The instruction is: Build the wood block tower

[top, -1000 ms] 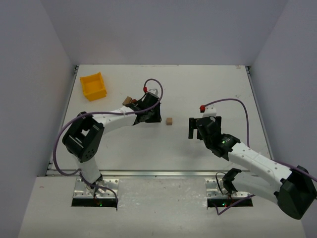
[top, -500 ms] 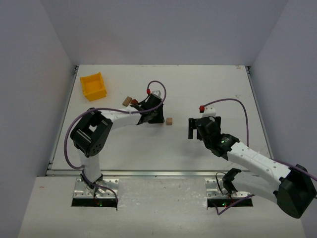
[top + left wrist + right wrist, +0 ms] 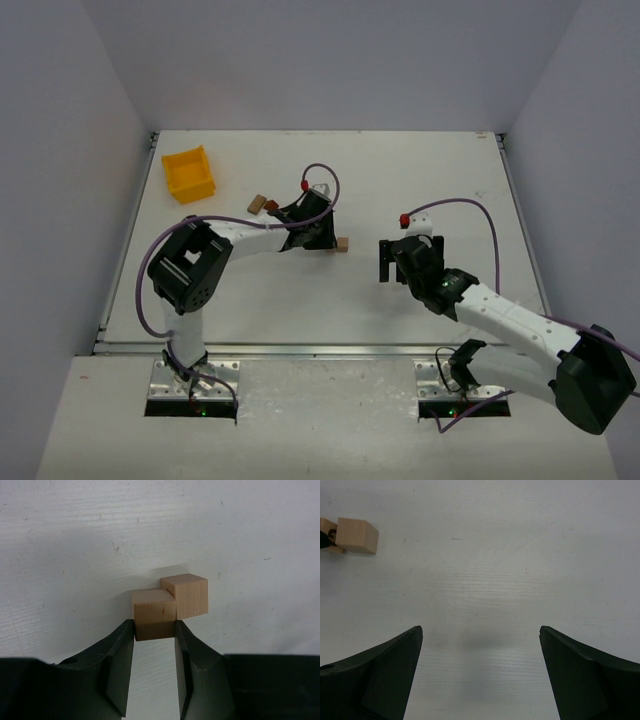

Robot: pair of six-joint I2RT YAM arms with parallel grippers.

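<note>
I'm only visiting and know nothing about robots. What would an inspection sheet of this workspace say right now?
Surface: white table, faint scuffs.
Job's things: held tan block close beside second tan block; spare blocks, tan and dark red, apart; nothing stacked.
Clutter: yellow bin, far left.
Grippers: left gripper shut on held tan block; right gripper open, empty.
Cables: purple cables loop over both arms.
Surroundings: plain walls; nothing else seen.

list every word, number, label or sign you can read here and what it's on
None: no text can be read in any view. The nearer tan wooden cube, the farther tan wooden cube, the yellow plastic bin, the white table and the black fingers all look unmarked.
</note>
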